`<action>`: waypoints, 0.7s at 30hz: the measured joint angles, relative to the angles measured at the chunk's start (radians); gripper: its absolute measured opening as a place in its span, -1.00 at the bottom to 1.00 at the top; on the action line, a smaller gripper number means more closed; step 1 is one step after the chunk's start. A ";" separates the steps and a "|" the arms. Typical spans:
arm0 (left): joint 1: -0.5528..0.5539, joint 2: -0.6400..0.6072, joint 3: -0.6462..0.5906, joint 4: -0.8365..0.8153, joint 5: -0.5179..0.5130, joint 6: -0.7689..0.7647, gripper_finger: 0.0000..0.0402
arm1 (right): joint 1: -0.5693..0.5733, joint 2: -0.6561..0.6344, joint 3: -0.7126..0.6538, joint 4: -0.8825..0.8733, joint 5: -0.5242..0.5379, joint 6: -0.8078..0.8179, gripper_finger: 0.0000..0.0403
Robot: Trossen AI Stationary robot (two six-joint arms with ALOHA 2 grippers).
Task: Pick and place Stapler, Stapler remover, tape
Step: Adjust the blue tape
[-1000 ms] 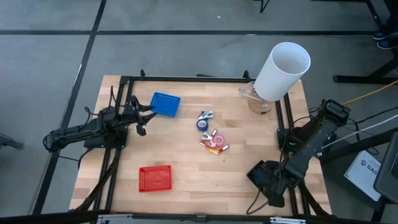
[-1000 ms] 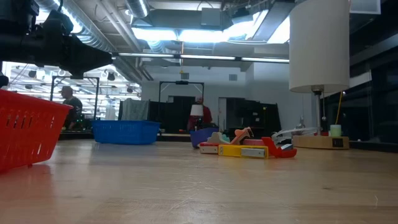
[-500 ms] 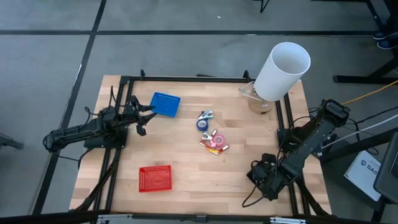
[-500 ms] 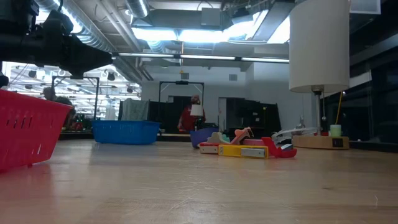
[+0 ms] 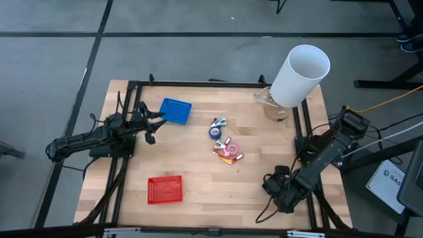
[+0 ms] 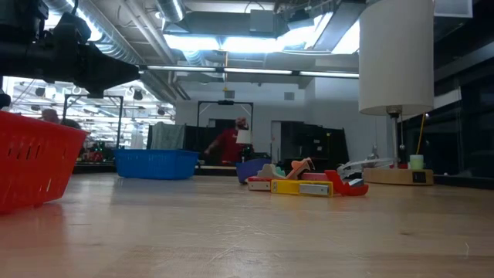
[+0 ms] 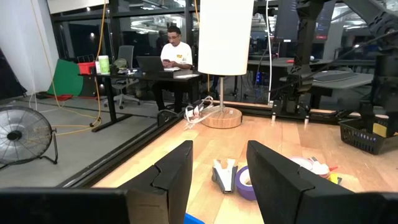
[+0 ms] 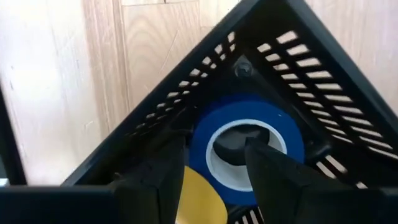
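Fingers [image 8: 155, 174] of the right gripper [image 8: 208, 177] stand apart over a black slotted basket [image 8: 323, 68] at the table's front-right corner, empty, w/ a blue tape roll [image 8: 249, 146] lying flat in the basket directly below them and a yellow roll [image 8: 199, 199] touching it. In the high view that gripper [image 5: 281, 192] hangs low near the table's [image 5: 198, 172] right front edge. The left gripper [image 5: 149, 129] waits at the table's left side, just beside a blue basket [image 5: 175, 110]; in the left wrist view its 2 fingers [image 7: 177, 174] are spread, nothing between them. Past them, mid-table, lies the silvery stapler remover [image 7: 224, 174], touching another blue tape roll [image 7: 245, 183]; in the high view the remover [image 5: 219, 123] sits at the near-centre cluster's far end, tape [image 5: 215, 132] next to it. A pink tape roll [image 5: 231, 147] and a yellow-and-red stapler [image 5: 228, 157] lie just toward the front from those; the low view shows the stapler [image 6: 305, 187] flat on the wood. A red basket [image 5: 164, 190] stands front-left, well apart. A white lamp [image 5: 299, 76] occupies the far-right corner. Bkgd: a person in red [image 6: 229, 143], another seated at a desk [image 7: 174, 53].
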 joint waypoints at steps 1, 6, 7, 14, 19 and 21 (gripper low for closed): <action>0.000 0.000 0.000 0.000 0.000 0.000 -0.26 | 0.000 0.002 0.000 0.000 0.000 0.000 -0.16; 0.000 0.000 0.000 0.000 0.000 0.000 -0.26 | 0.000 0.007 0.000 -0.003 0.009 0.002 -0.21; 0.000 0.000 0.000 0.000 0.000 0.000 -0.26 | 0.000 0.007 0.000 -0.003 0.013 0.003 -0.24; 0.000 0.000 0.000 0.000 0.000 0.000 -0.26 | 0.000 0.007 -0.003 0.001 0.027 -0.001 -0.59; 0.000 0.000 0.000 0.000 0.000 0.000 -0.26 | -0.001 0.005 -0.020 0.024 0.027 0.035 -0.77; 0.000 0.000 0.000 0.000 0.000 0.000 -0.26 | -0.001 0.004 -0.020 0.025 0.027 0.060 -0.83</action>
